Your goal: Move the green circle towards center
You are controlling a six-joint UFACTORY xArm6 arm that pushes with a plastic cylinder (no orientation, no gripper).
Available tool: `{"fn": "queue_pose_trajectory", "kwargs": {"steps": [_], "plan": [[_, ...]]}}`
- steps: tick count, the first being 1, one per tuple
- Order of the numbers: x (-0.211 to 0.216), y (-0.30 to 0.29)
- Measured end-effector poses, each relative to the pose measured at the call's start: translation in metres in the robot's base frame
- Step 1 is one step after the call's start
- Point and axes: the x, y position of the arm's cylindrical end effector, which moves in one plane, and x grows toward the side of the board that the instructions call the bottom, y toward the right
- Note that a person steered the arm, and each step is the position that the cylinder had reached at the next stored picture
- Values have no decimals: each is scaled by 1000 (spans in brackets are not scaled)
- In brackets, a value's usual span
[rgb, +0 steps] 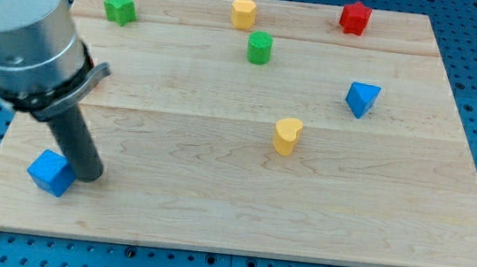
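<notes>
The green circle (259, 48), a short green cylinder, stands on the wooden board (239, 214) near the view's top, just right of the middle. My tip (88, 175) is at the board's lower left, far from the green circle. It stands right next to a blue cube (50, 172), on that cube's right side, and seems to touch it.
A green star block (120, 7) is at the top left. A yellow hexagon block (243, 13) is at the top middle, a red star block (354, 18) at the top right. A blue triangle block (362, 98) is at the right, a yellow heart block (287, 136) near the middle.
</notes>
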Motion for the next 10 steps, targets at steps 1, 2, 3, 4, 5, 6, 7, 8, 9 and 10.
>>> {"fn": "queue_pose_trajectory", "kwargs": {"steps": [1,2,3,4,5,6,7,8,9,10], "plan": [[-20,19],[-62,37],[-106,64],[-167,80],[-219,109],[-244,154],[-264,179],[-267,206],[-213,228],[-124,211]]}}
